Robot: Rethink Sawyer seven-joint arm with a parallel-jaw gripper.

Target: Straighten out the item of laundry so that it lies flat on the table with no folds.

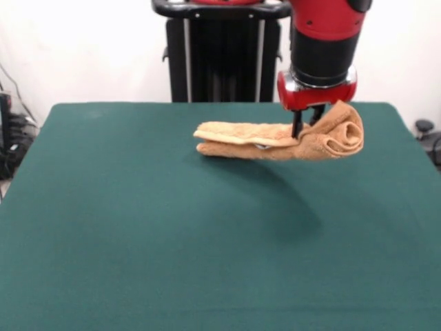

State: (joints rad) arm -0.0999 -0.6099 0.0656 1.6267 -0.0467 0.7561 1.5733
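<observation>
The orange-tan towel (275, 141) is folded over itself in a long bundle and hangs above the dark green table (138, 227), just right of centre. Its right end (344, 131) is curled into a roll. Its left end (203, 138) sticks out flat, low over the table top. My gripper (299, 132) comes down from the red arm (324, 34) and is shut on the towel near its right end, holding it up. A shadow (282, 193) lies on the table under the towel. The tag is partly visible.
The robot's black pedestal (217, 55) stands behind the table's far edge. Cables and equipment (10, 138) lie off the left side, and a dark object (427, 134) off the right side.
</observation>
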